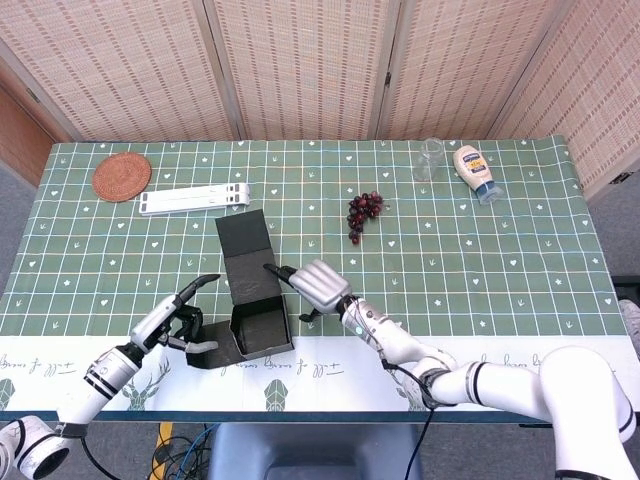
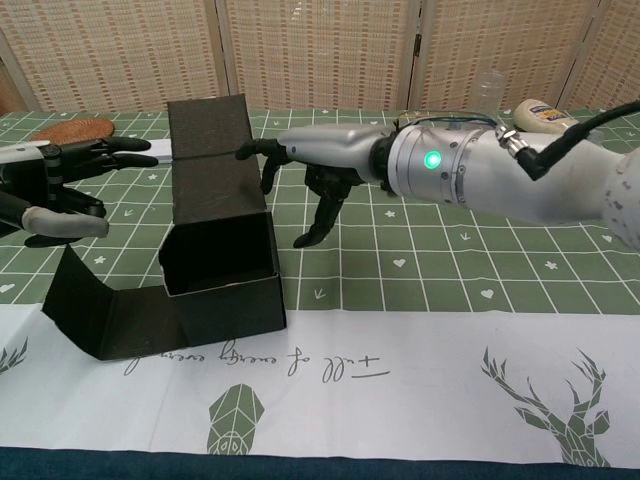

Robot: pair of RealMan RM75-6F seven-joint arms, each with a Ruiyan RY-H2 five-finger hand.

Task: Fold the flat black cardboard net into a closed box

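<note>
Lid standing open, right hand nearest it.
The black box (image 1: 255, 322) sits near the table's (image 1: 520, 250) front edge; right hand (image 1: 312, 283), fingers spread and empty, at the lid's (image 1: 245, 262) three o'clock; left hand (image 1: 180, 318), holding nothing, at nine.

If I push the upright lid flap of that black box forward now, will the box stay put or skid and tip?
The box looks like thin, empty cardboard, so it is probably light and likely to skid on the tablecloth unless braced. The lid flap should hinge at its crease rather than resist. Neither the left hand nor the right hand grips it.
</note>
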